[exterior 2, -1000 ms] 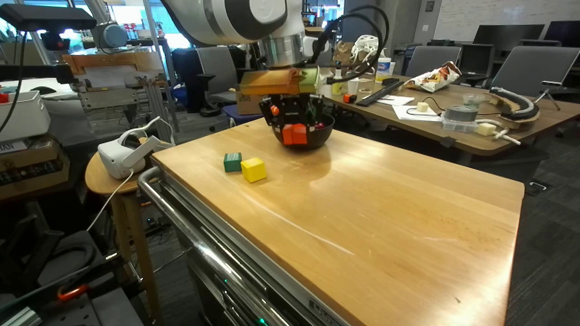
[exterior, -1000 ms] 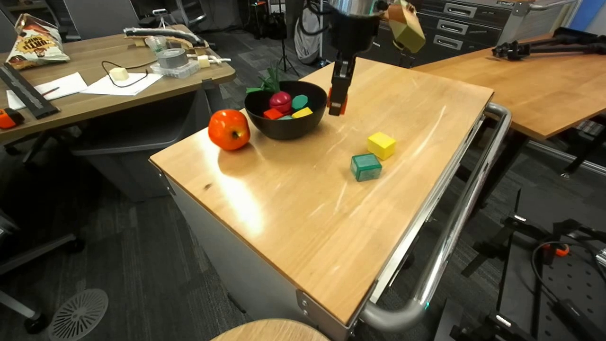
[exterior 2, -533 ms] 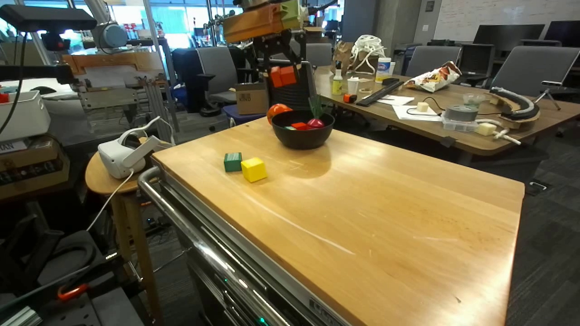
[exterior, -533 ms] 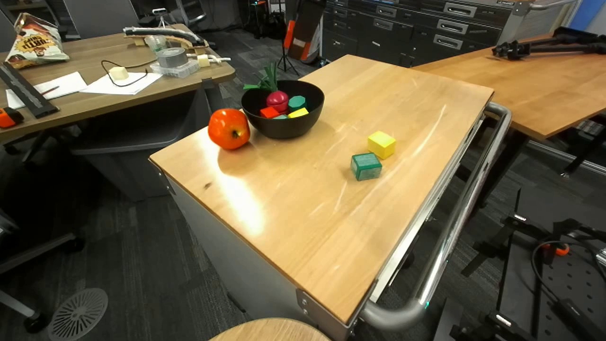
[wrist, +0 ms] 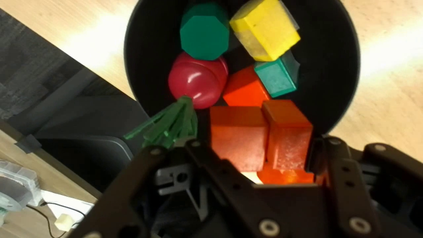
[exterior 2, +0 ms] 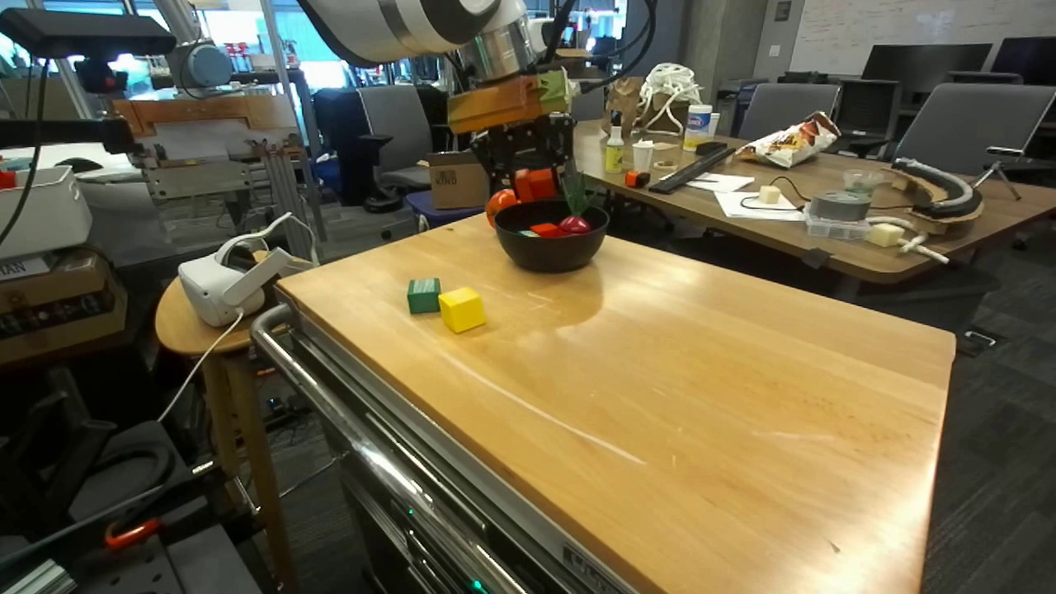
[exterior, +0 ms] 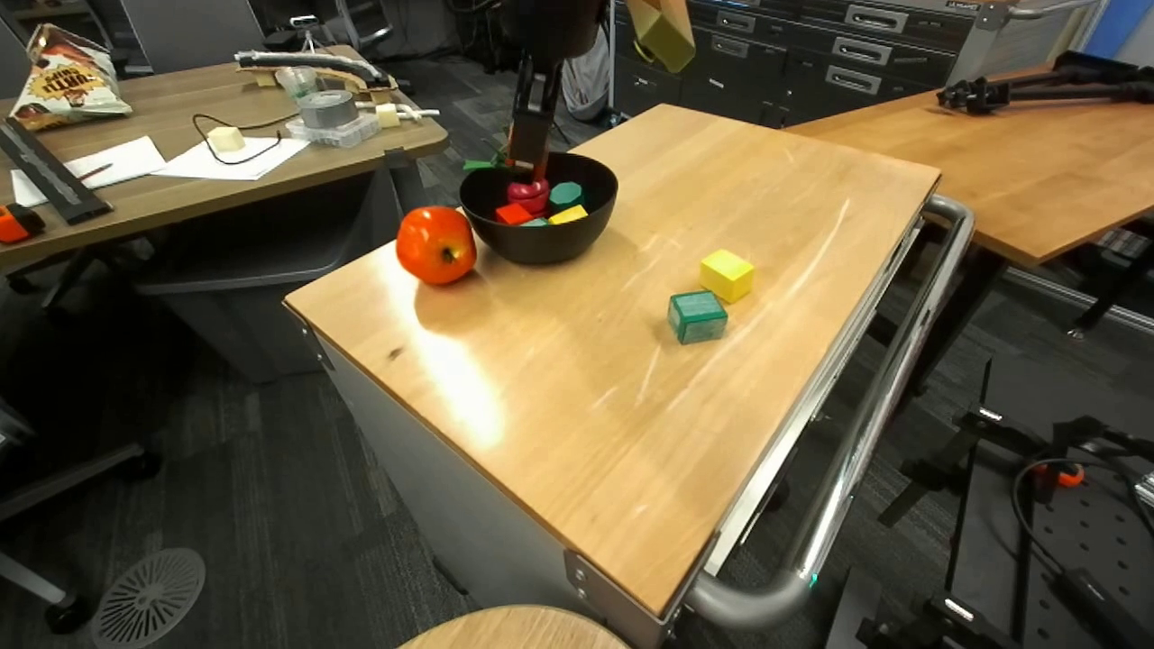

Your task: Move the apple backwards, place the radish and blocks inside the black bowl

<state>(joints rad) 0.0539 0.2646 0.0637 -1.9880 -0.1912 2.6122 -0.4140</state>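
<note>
Black bowl [exterior: 541,245], one: standing on the wooden surface [exterior: 541,388], upper centre of the frame in an exterior view.

Contents, as I am counting them in the wrist view: radish [wrist: 196,81], sitting left of centre; green eight-sided block [wrist: 205,36], lying upper centre; yellow block [wrist: 269,31], upper right of centre; teal block [wrist: 277,77], below it; red-orange block [wrist: 246,89], filling the gap between teal and radish.

Tool [wrist: 264,143], one: clamping a pair of red-orange blocks [wrist: 256,140] side by side and hovering by the bowl, covering its lower rim in the wrist view. Whether it is hanging wholly over the hollow, I am not managing to tell.

Apple [exterior: 436,246], one: resting just beside the bowl, left of it in an exterior view; contact between them is not showing clearly.

Loose yellow block [exterior: 727,276], loose green block [exterior: 697,317]: lying just beside each other, right of centre in an exterior view, well apart from the bowl.

Step in hand, as I am judging it: the loading of blocks, the radish being inside already. The apple is staying where it was.

Next move: calling for centring the pair over the bowl, keeping clear of rim and radish, lowering, then releasing. The loose blocks are presumably awaiting the same.
</note>
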